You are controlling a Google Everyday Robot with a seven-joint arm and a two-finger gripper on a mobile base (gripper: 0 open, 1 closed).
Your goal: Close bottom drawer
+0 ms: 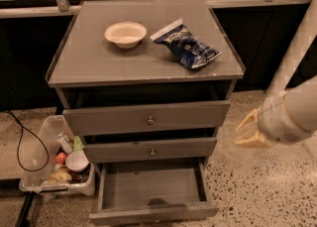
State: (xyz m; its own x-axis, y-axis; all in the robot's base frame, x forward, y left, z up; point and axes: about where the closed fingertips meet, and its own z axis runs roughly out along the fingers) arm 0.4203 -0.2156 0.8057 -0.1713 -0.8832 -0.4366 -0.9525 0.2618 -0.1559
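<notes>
The bottom drawer [151,187] is the lowest of three in the grey cabinet [89,67]. It is pulled far out and its shallow tray is empty. Its narrow front [148,215] runs along the bottom edge of the view. The middle drawer [151,150] and the top drawer [147,117] stand slightly out, each with a small round knob. My gripper [238,141] hangs to the right of the cabinet at middle-drawer height, apart from it. Its cream fingers [250,129] are closed, with a gap left between the tips, and hold nothing.
A white bowl [125,33] and a blue chip bag [187,47] lie on the cabinet top. A clear plastic bin [42,181] with several small items sits on the floor at the left, next to a black cable [20,146]. Speckled floor [262,191] lies on the right.
</notes>
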